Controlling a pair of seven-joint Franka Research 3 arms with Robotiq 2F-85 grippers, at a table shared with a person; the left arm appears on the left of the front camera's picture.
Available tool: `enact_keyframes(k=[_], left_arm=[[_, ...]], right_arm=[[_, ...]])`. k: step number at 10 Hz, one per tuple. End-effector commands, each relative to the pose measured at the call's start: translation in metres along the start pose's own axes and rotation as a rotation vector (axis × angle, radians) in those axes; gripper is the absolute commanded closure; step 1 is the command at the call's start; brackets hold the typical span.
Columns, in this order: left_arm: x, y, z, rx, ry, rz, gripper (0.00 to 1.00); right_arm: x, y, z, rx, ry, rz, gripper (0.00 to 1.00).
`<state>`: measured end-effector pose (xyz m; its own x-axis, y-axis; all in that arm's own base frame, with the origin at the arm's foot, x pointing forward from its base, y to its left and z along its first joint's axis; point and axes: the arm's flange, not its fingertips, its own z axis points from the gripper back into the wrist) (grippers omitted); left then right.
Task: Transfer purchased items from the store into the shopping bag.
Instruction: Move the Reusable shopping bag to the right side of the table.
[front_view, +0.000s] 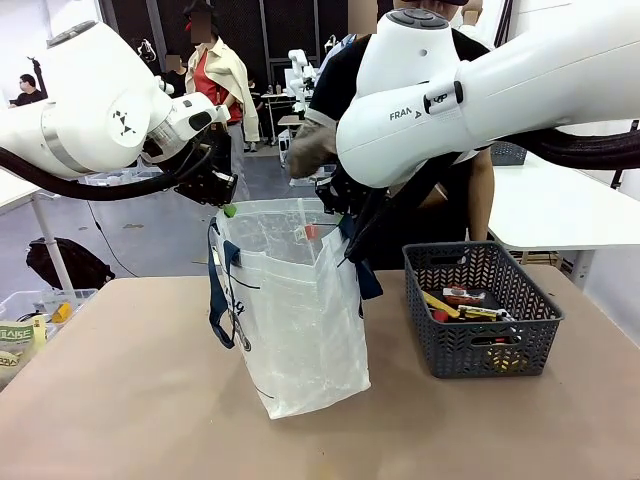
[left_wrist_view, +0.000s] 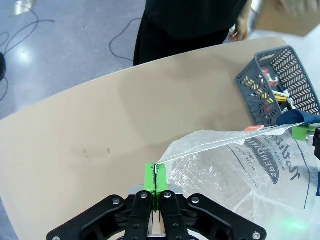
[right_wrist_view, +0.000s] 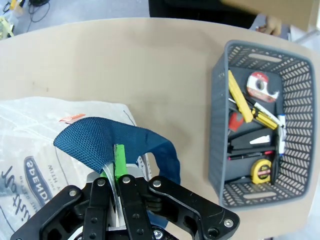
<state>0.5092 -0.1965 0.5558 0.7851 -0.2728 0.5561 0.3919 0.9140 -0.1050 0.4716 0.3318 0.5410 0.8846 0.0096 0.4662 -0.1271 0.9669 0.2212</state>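
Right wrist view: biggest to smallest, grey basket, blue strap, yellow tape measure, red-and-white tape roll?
1. Dark grey lattice plastic basket.
2. Navy blue woven strap, enlarged by nearness.
3. Yellow tape measure and round red-and-white tape roll: alike.

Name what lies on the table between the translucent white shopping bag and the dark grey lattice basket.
Nothing: in the front view, bare tan tabletop separates the translucent white plastic shopping bag and the dark grey lattice plastic basket.

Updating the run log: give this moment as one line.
left gripper: shut on shopping bag rim | right gripper: shut on opposite rim | basket: items inside
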Motion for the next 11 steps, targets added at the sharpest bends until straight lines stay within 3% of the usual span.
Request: enact_keyframes(k=[1, 11], left_arm=[[0.0007, 0.0033, 0.0022, 0.012, -0.003, 0.012, 1.00], [0.0007, 0.0033, 0.0022, 0.012, -0.003, 0.012, 1.00]], right_arm=[[0.0006, -0.0020, 0.0012, -0.005, 0.000, -0.003, 1.00], [0.0006, -0.0020, 0.0012, -0.005, 0.000, -0.003, 1.00]])
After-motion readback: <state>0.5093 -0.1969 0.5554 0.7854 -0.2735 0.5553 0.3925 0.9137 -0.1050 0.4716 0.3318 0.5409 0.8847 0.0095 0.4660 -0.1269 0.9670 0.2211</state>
